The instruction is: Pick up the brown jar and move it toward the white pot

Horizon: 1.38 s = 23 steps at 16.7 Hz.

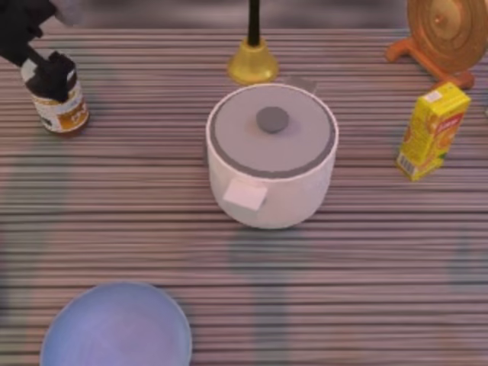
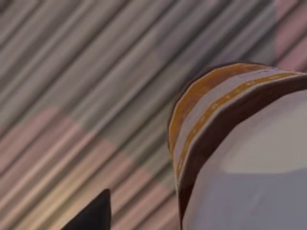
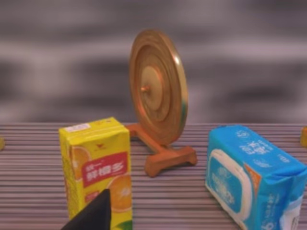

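Observation:
The brown jar (image 1: 65,113) stands upright at the table's far left, its white-and-orange label showing. My left gripper (image 1: 49,70) hangs right over the jar's top and hides the lid from above. In the left wrist view the white lid (image 2: 249,182) fills one side. One dark fingertip (image 2: 96,215) stands apart from it with bare table between, so the gripper is open around the jar. The white pot (image 1: 271,156), with grey lid and knob, sits mid-table. My right arm is outside the top view; one of its fingertips (image 3: 96,213) shows, open and holding nothing.
A yellow juice carton (image 1: 431,131) stands at the right, with a round wooden target on a stand (image 1: 446,34) behind it. A blue wipes pack (image 3: 252,175) lies beside them. A brass bell (image 1: 252,59) is behind the pot, and a blue bowl (image 1: 116,328) sits front left.

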Each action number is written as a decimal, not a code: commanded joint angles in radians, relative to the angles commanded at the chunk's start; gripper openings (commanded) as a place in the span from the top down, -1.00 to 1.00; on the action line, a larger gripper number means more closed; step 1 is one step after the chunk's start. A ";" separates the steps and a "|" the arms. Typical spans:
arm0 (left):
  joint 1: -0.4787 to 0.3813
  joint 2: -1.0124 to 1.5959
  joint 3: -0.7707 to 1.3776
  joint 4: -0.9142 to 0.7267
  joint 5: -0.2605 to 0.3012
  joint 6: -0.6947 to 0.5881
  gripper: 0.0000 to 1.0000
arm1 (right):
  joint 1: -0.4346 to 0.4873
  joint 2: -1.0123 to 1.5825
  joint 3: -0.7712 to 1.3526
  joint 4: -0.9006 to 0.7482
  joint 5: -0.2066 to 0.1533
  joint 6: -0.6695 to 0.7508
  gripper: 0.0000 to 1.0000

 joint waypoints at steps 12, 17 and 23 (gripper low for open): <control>-0.006 0.124 0.163 -0.038 0.001 -0.006 -0.55 | 0.000 0.000 0.000 0.000 0.000 0.000 -1.00; -0.006 0.124 0.163 -0.038 0.001 -0.006 0.21 | 0.000 0.000 0.000 0.000 0.000 0.000 -1.00; -0.006 0.124 0.163 -0.038 0.001 -0.006 1.00 | 0.000 0.000 0.000 0.000 0.000 0.000 -1.00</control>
